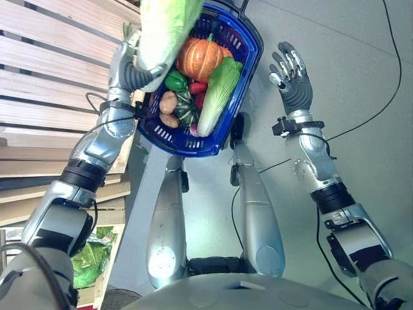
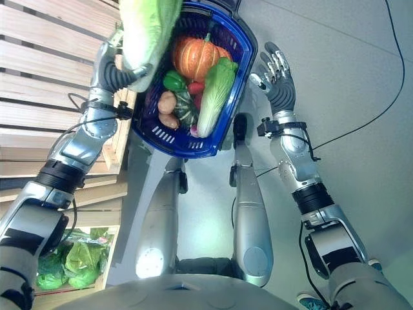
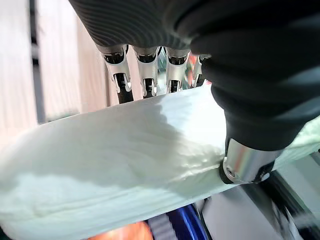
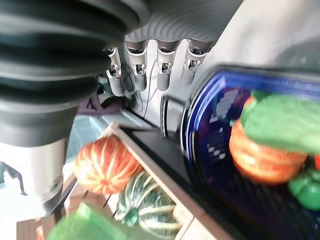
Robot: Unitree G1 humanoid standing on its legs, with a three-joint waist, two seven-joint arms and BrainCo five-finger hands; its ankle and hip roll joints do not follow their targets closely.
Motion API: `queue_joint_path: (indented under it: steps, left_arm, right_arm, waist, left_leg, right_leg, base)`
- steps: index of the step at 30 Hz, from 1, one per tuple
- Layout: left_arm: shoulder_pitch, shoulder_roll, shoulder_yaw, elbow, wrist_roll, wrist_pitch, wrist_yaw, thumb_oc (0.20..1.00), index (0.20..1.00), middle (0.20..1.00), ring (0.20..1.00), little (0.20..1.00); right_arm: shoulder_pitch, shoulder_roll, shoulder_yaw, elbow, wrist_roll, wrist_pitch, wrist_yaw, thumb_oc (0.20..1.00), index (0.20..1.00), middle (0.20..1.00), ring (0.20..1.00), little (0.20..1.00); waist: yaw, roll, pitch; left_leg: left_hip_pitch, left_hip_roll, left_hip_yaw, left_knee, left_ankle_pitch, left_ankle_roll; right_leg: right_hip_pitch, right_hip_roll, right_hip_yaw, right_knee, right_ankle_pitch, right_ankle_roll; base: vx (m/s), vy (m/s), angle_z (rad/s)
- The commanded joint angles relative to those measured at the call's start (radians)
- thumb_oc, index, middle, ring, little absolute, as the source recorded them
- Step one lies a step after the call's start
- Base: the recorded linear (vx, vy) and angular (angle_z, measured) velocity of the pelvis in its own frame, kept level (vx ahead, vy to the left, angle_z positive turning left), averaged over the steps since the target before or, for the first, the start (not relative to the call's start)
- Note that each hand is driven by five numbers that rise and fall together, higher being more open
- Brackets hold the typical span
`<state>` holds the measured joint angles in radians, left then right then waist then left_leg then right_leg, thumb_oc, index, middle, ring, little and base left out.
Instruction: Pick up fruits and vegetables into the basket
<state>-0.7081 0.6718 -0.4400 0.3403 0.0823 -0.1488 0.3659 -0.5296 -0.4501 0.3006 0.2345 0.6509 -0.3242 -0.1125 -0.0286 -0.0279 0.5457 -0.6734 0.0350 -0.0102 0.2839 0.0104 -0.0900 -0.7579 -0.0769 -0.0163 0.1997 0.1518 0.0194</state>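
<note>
Transfer step: cabbage (image 1: 164,29) clasped by left hand (image 1: 129,68) above basket (image 1: 248,77).
Next: pass to right hand. Right hand (image 1: 292,74) spread beside basket.

Pale green cabbage (image 1: 166,29) held over blue basket (image 1: 240,97) w/ pumpkin (image 1: 199,58), napa cabbage (image 1: 218,97), pepper (image 1: 175,80), potatoes (image 1: 168,102)

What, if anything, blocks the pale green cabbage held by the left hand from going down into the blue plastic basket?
Nothing visible bars the way. The left hand grips the pale green cabbage over the blue plastic basket. Inside, the orange pumpkin and another green cabbage take up much room.
</note>
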Motion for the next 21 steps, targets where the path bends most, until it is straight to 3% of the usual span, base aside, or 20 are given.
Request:
queue_joint_path:
  steps: [1, 13, 21]
  left_arm:
    - [-0.002, -0.017, -0.035, -0.110, 0.026, -0.043, -0.061, 0.200, 0.200, 0.200, 0.200, 0.200]
    - [-0.051, -0.034, -0.162, -0.136, 0.008, -0.099, -0.168, 0.200, 0.200, 0.200, 0.200, 0.200]
    - [-0.070, -0.029, -0.199, -0.161, 0.024, -0.090, -0.189, 0.200, 0.200, 0.200, 0.200, 0.200]
  right_arm:
    - [0.001, -0.028, 0.018, -0.111, 0.055, -0.010, 0.050, 1.000, 1.000, 1.000, 1.000, 1.000]
    - [-0.048, -0.030, 0.091, -0.130, 0.176, 0.034, 0.142, 1.000, 1.000, 1.000, 1.000, 1.000]
    - [-0.060, -0.034, 0.124, -0.171, 0.230, 0.067, 0.205, 1.000, 1.000, 1.000, 1.000, 1.000]
  waist:
    - [-0.024, 0.038, -0.026]
    - [-0.024, 0.026, -0.026]
    - [-0.022, 0.017, -0.026]
  left_leg:
    - [0.005, -0.056, 0.032, -0.109, 0.060, 0.032]
    - [0.004, -0.052, 0.038, -0.112, 0.060, 0.033]
    - [0.003, -0.050, 0.035, -0.115, 0.060, 0.034]
  right_leg:
    - [0.075, 0.047, -0.067, 0.062, -0.133, 0.064]
    - [0.070, 0.049, -0.066, 0.058, -0.123, 0.070]
    - [0.068, 0.051, -0.067, 0.056, -0.119, 0.074]
  base:
    - [0.00, 0.000, 0.00]
    - [0.00, 0.000, 0.00]
    - [0.00, 0.000, 0.00]
